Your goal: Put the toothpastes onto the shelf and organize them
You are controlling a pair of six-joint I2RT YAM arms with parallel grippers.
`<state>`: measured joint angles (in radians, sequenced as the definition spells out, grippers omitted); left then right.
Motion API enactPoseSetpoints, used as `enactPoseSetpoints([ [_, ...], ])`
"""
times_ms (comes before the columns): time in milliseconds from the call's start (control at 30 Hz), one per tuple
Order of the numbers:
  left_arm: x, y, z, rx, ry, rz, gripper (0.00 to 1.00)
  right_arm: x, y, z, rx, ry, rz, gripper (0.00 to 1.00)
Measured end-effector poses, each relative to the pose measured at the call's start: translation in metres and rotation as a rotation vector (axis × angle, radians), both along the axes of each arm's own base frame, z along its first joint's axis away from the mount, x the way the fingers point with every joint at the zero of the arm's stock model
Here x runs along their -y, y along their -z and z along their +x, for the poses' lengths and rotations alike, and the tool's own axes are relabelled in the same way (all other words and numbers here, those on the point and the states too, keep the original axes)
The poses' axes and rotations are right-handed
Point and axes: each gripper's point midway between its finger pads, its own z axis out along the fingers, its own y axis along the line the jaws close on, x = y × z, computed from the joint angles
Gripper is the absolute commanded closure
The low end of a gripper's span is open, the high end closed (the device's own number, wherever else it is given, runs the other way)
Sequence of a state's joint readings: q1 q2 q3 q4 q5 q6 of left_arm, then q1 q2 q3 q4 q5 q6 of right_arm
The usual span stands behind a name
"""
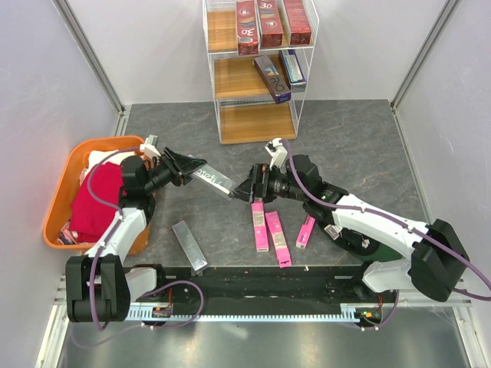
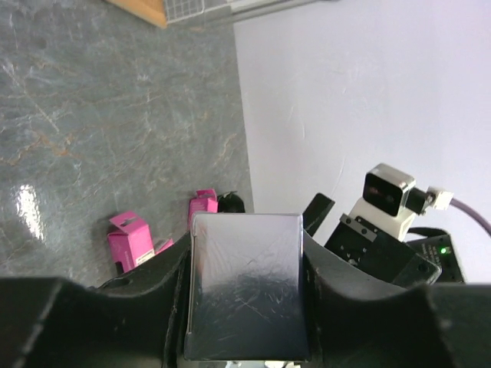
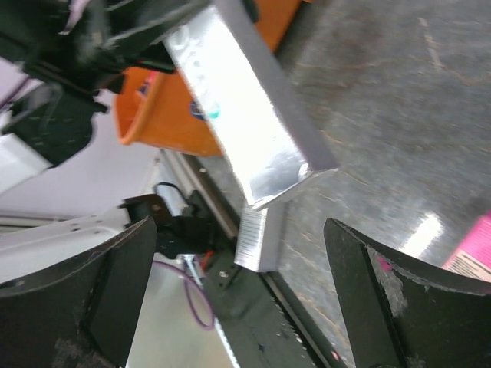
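My left gripper (image 1: 192, 168) is shut on a silver-grey toothpaste box (image 1: 215, 180) and holds it above the table, its free end pointing right. In the left wrist view the box (image 2: 245, 284) fills the gap between the fingers. My right gripper (image 1: 244, 190) is open, right at the box's free end; in the right wrist view that end (image 3: 253, 130) hangs just ahead of the spread jaws. The shelf (image 1: 222, 77) holds three red boxes (image 1: 270, 21) on the top tier and a dark purple box and a white-and-blue box on the middle tier. Its bottom tier is bare.
Three pink boxes (image 1: 268, 228) lie on the table under the right arm. A second silver box (image 1: 189, 245) lies near the front edge. An orange tub (image 1: 63, 184) with a red cloth (image 1: 96, 201) stands at the left. White walls close in both sides.
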<state>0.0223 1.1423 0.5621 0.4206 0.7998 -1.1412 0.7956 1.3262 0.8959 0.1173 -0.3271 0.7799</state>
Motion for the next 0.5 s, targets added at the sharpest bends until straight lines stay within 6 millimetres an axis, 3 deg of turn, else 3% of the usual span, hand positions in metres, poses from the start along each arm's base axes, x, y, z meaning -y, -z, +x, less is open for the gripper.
enactPoseSetpoints([
  [267,0.001,-0.019,0.000,0.030,0.012,-0.057,0.89,-0.009,-0.026,-0.009,0.015,-0.052,0.133,0.02],
  [500,0.005,-0.035,-0.006,0.060,0.041,-0.099,0.89,-0.012,-0.008,-0.001,-0.023,-0.027,0.112,0.02],
])
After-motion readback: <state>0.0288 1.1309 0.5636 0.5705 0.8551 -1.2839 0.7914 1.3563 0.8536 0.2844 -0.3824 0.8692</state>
